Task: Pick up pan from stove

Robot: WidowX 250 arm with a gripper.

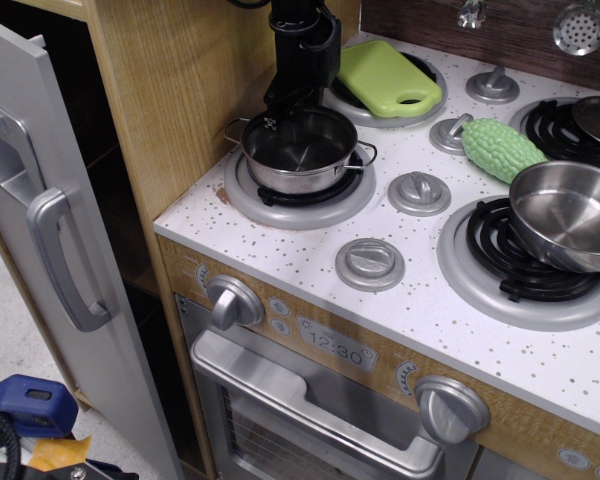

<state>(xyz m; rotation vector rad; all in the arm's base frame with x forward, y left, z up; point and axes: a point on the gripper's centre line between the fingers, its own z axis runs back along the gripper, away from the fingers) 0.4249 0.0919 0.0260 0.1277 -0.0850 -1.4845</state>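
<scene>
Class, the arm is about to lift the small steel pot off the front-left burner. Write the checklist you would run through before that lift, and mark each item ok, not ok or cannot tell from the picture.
1. Right target: the hand is at the deep pan, not the wider shallow pan. Ok.
2. Hand low enough: its tip reaches the pan's back-left rim. Ok.
3. Grip closed on the rim: fingers are dark against the pan and hard to separate. Cannot tell.
4. Pan seated level on its burner. Ok.
5. Pan empty, nothing to spill. Ok.
6. Neighbours clear of the lift: green cutting board lies close behind, but apart from the pan. Ok.
</scene>
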